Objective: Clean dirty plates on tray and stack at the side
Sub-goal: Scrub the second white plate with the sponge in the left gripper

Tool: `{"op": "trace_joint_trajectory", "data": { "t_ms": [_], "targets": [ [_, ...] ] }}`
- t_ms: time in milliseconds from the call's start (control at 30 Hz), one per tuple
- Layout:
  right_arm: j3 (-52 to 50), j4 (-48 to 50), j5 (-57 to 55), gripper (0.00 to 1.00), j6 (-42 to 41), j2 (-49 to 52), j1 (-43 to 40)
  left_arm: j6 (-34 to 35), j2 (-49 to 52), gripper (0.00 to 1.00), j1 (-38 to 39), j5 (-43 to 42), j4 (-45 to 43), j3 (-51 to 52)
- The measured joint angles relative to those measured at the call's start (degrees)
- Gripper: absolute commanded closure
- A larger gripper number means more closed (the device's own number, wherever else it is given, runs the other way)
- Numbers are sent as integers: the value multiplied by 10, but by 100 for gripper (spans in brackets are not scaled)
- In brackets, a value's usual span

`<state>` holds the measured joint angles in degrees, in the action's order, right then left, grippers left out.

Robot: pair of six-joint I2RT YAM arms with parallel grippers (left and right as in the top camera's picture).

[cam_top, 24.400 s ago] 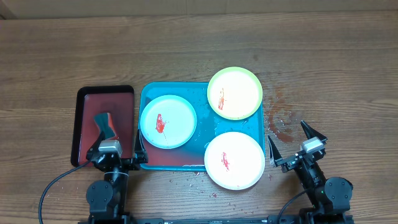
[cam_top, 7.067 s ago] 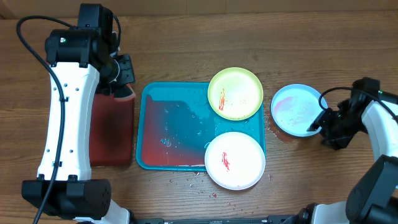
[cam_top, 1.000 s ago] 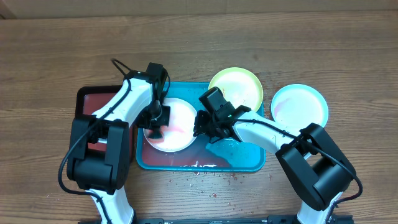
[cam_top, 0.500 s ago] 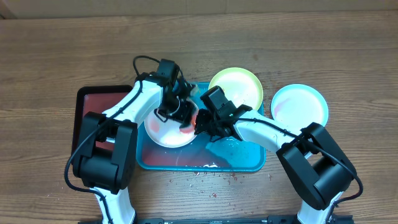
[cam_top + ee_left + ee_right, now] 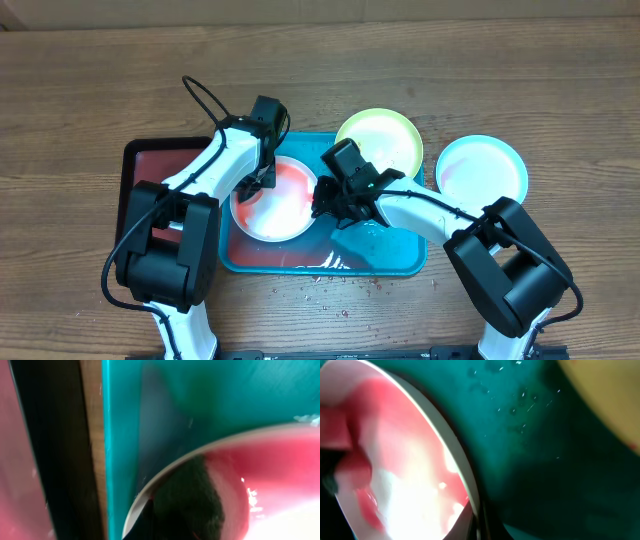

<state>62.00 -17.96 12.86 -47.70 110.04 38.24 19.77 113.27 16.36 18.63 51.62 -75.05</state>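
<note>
The cream-white plate (image 5: 275, 205) lies on the left half of the turquoise tray (image 5: 395, 255), its centre white and a wet pink-red smear (image 5: 292, 176) spread over its far part. The left pincer (image 5: 262, 172) is down at the plate's far-left rim. In the left wrist view a dark, rough-looking lump (image 5: 187, 500) sits on the plate just inside that rim, but the fingers are not clear, so I cannot tell how far this pincer is open or whether it has hold of the lump. The right pincer (image 5: 320, 197) is at the plate's right rim. In the right wrist view a thin dark finger (image 5: 483, 521) lies against the rim at the bottom edge, but I cannot tell whether the pincer is clamped on it. The tray floor to the right of the plate is wet and speckled with droplets. The yellow-green plate (image 5: 385, 150) rests on the tray's far-right corner, partly over the raised rim. The light-blue-rimmed plate (image 5: 482, 172) lies off the tray on the desk (image 5: 500, 80), just right of it, with a faint pink film inside. A dark red tray (image 5: 150, 165) with a black rim sits just left of the turquoise one. Small crumbs (image 5: 330, 290) dot the desk in front.
</note>
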Motion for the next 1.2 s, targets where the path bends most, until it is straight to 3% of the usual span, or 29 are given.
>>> {"op": "trace_joint_trajectory", "data": {
  "t_ms": [167,333,433,667,733,867,1067,1200],
  "targets": [
    [0,-2,2,96,7,0,0,-52,0,96,-8,-72,85,0],
    [0,-5,3,96,12,0,0,-176,0,96,-18,-235,111,0],
    [0,-5,3,96,12,0,0,-229,0,96,-17,-315,74,1],
    [0,-5,2,96,3,0,-1,-238,0,96,-17,-384,-99,5],
    [0,-2,0,96,-1,0,-1,-225,1,96,-17,-370,-136,7],
    [0,0,-4,96,-3,0,-4,-136,1,96,-9,-243,-145,5],
    [1,4,6,96,-1,2,-2,73,0,96,-5,23,21,-1],
    [1,3,8,96,-1,2,5,70,0,96,-5,9,40,0]
  ]
}}
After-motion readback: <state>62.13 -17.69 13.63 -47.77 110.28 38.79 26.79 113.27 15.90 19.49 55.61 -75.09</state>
